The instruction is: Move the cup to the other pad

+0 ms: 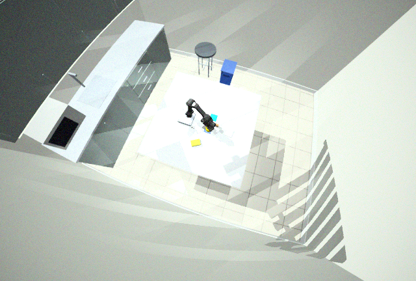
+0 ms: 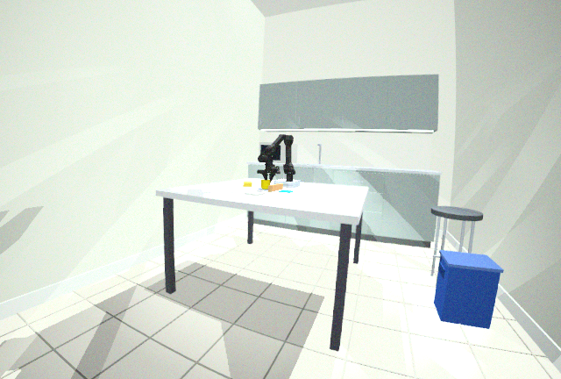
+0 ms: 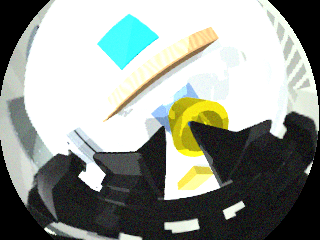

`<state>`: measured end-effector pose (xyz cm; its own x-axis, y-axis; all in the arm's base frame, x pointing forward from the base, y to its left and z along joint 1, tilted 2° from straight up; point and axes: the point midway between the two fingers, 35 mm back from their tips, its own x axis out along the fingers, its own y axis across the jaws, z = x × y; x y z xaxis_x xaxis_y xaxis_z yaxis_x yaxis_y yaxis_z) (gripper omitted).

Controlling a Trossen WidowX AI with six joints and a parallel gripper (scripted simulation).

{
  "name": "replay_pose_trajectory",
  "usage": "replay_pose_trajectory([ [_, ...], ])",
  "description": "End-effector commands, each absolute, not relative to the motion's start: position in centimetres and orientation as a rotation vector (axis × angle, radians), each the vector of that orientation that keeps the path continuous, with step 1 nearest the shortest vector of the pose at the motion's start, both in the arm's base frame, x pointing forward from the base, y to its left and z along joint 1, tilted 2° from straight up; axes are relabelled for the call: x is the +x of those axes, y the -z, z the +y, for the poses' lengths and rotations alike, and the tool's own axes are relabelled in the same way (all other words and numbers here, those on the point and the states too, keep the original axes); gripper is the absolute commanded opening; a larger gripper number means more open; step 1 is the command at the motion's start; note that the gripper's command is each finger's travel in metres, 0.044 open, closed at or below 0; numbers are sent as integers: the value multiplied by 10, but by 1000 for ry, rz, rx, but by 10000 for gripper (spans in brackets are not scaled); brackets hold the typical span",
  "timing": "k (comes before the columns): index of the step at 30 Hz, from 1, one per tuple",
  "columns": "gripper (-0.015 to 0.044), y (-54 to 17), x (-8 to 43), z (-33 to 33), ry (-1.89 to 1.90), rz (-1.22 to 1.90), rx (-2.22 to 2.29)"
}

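White table (image 1: 161,136) (image 2: 272,200): my gripper (image 1: 210,127) (image 2: 268,178) (image 3: 178,127), part-open and empty; an off-centre descent could tip the yellow cup (image 1: 207,129) (image 2: 265,183) (image 3: 176,117), spilling marbles.

From my feeds this is a kitchen: a long pale countertop (image 1: 117,56) (image 2: 385,169) with a slim upright grey tap (image 1: 77,80) (image 2: 319,153), beneath flat grey wall cabinets (image 1: 67,12) (image 2: 349,103).

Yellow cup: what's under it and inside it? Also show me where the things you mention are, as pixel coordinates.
Under yellow cup (image 1: 207,129) (image 2: 265,184) (image 3: 176,117): blue pad (image 1: 205,131) (image 3: 161,114), its covered part unseen. Inside: a blue speck (image 3: 190,123), possibly a marble. A finger of the claw (image 1: 211,129) (image 2: 267,178) (image 3: 177,125) blocks part of the interior; marble count can't be told.
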<state>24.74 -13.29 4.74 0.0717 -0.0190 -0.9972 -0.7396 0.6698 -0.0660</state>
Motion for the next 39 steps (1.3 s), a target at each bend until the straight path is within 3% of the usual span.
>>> replay_pose_trajectory([
  [1, 167, -36, 243, -131, -626, 1428, -677],
  [39, 167, -33, 243, -131, -626, 1428, -677],
])
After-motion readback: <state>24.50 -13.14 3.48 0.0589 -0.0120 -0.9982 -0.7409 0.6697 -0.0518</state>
